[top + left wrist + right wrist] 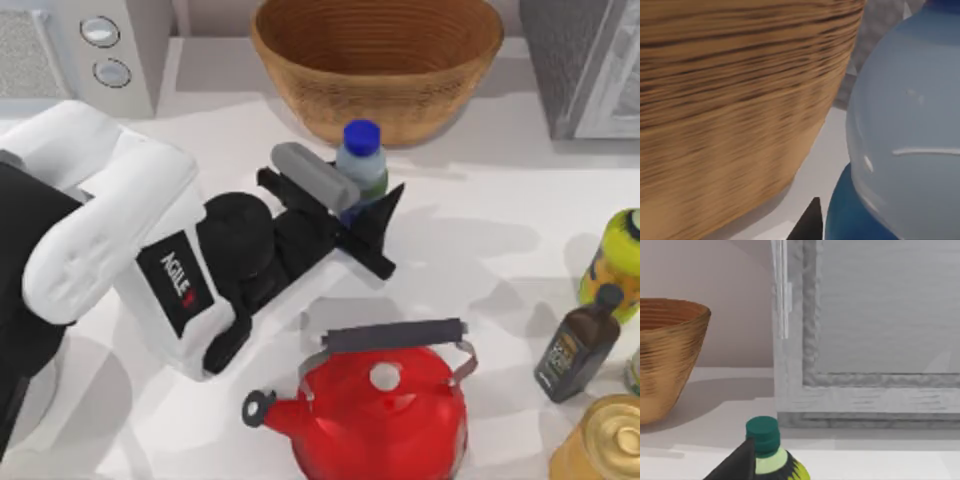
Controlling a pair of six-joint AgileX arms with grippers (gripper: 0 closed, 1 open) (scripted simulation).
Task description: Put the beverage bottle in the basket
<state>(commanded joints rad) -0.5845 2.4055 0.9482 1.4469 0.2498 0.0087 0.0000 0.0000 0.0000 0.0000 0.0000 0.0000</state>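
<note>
"AGILEX" on left arm [170, 275], by beverage bottle [361, 160]

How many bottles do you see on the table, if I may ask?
3: beverage bottle at left gripper before the basket; olive-oil bottle and dark brown bottle at right edge. More may be hidden.

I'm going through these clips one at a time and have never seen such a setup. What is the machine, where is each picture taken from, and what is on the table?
It is a simulated pair of AgileX arms at a white table. One picture looks down from above; the other two come from cameras on each wrist.

From above, the left gripper reaches to the beverage bottle, which stands upright just in front of the basket; its dark fingers flank the bottle's lower body. The left wrist picture shows the bottle and basket up close.

Also on the table: a red kettle, a dark brown bottle and a green-capped bottle, seen from the right wrist.
</note>
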